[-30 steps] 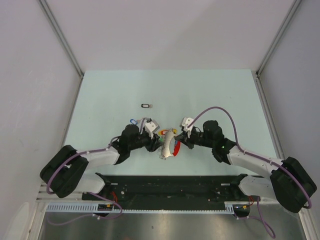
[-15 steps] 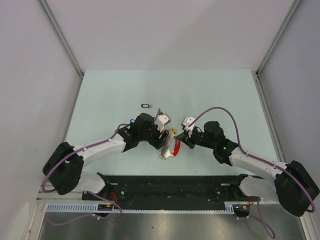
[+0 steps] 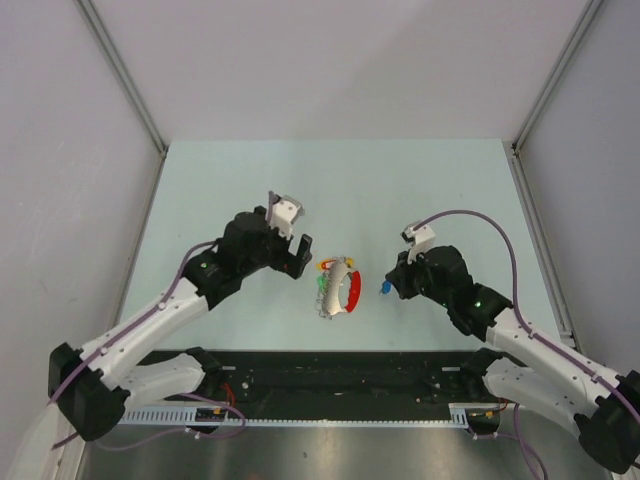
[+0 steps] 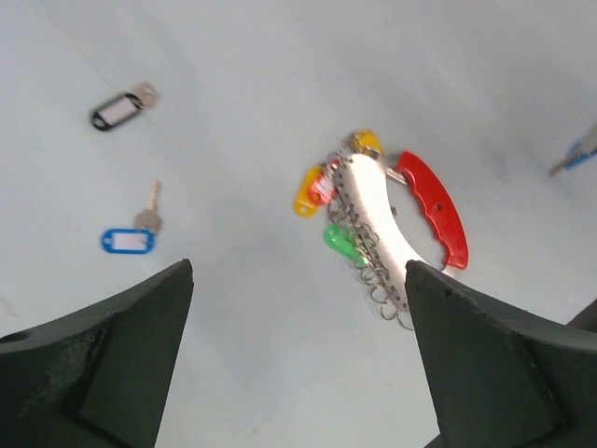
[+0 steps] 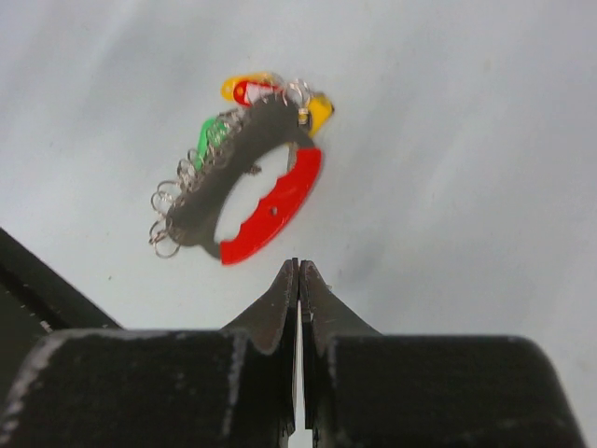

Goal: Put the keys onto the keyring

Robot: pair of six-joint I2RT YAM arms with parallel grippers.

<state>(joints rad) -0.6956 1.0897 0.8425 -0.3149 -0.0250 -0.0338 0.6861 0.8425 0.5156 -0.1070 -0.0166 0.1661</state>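
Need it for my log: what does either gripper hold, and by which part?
Nothing in the open left gripper. The shut right gripper seems to pinch a small blue-tagged silver key at its tips; which part cannot be told.

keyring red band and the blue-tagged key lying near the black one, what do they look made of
Red band: likely plastic, smooth, evenly coloured, slight gloss.
Blue-tagged key: silvery blade looks metal; its tag seems blue plastic around a pale insert.
Small rings: thin silvery wire, probably metal.
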